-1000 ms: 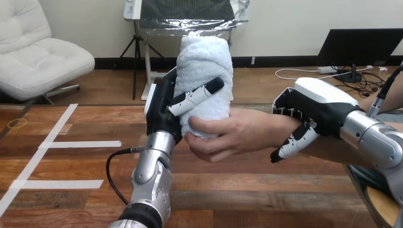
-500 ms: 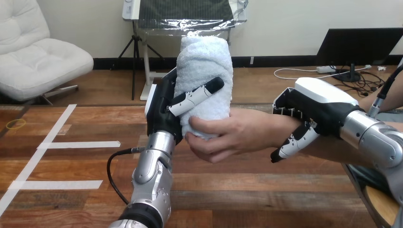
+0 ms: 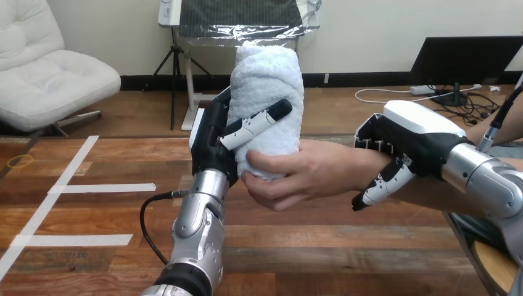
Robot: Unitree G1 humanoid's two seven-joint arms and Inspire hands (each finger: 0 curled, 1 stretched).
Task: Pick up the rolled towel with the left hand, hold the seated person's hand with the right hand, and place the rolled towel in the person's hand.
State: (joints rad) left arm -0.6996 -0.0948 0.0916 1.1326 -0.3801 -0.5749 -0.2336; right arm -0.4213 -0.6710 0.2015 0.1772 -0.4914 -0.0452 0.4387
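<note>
Left hand point(image 3: 214, 143) still wrapped round the rolled towel point(image 3: 268, 86), nothing's budged; person's hand point(image 3: 308, 176) grips its base, so I'd release.

Fluffy white cloth rolled towel point(image 3: 266, 92); glossy, planked wooden table point(image 3: 345, 246).

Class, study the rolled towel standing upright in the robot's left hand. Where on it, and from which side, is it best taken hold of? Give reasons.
Likely its lower end, from the view's right. The rolled towel stands upright, a thick cylinder; the left hand covers its left side, thumb across the front, leaving the right side free, where the person's hand wraps it.
</note>
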